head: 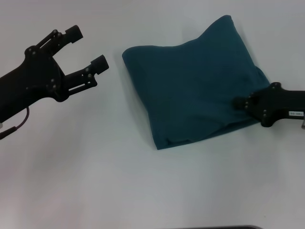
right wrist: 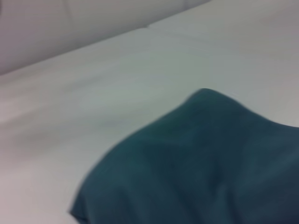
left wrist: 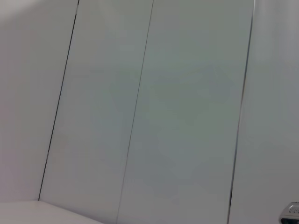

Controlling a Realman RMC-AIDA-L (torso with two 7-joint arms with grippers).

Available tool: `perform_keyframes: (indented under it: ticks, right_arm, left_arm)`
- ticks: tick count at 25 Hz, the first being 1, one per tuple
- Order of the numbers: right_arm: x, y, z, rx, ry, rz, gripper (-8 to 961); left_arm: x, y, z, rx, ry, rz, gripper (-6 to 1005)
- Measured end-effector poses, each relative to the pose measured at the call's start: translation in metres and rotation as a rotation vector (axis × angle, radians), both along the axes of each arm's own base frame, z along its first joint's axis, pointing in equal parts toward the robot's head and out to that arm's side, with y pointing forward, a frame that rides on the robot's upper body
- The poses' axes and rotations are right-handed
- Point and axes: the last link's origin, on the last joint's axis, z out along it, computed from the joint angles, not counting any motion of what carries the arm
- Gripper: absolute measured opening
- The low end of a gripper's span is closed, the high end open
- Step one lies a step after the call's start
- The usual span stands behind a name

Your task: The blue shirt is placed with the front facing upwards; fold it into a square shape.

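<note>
- A plain white table (head: 95, 181) fills the head view; the left wrist view shows pale wall panels (left wrist: 187, 116) with thin dark seams, a strip of white table and a bit of a metallic object
- The blue shirt (head: 195, 86) lies folded into a rough square at about 1 o'clock from the middle of the table, one corner peaking toward 12 o'clock, its near edge running from 7 o'clock up toward 3 o'clock
- No lettering, collar or label shows on the shirt; only plain teal cloth faces up
- A small white sticker on the right arm is too small to read
- The right gripper (head: 237, 102) sits at 3 o'clock, its tip on the shirt's right edge; its fingers are nearly shut
- The left gripper (head: 86, 47) hangs at 10 o'clock, fingers spread wide, holding nothing, clear of the shirt
- In the right wrist view the shirt (right wrist: 201, 168) is blurred and cut off
</note>
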Motion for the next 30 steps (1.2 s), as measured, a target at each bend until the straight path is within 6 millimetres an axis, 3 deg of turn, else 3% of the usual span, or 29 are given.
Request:
perform_keyframes:
  ticks: [6, 11, 15, 20, 26, 30]
  right_arm:
    - [0.022, -0.005, 0.021, 0.153, -0.014, -0.029, 14]
    - [0.026, -0.015, 0.033, 0.346, 0.126, -0.036, 9]
    - [0.017, -0.035, 0.006, 0.392, 0.253, 0.036, 9]
    - [-0.004, -0.055, -0.059, 0.395, 0.255, 0.153, 10]
    - [-0.01, -0.048, -0.079, 0.396, 0.232, 0.117, 10]
    - [0.0, -0.04, -0.076, 0.441, 0.194, 0.052, 10]
  left_arm:
    - [-0.001, -0.001, 0.0, 0.006, 0.005, -0.002, 949]
    - [0.0, 0.001, -0.001, 0.018, 0.015, -0.01, 949]
    - [0.0, 0.001, -0.003, 0.02, 0.018, -0.014, 949]
    - [-0.001, 0.001, -0.01, 0.022, 0.015, -0.02, 950]
    - [-0.002, 0.001, -0.011, 0.025, 0.017, -0.025, 949]
    - [-0.002, 0.001, -0.01, 0.027, 0.019, -0.028, 949]
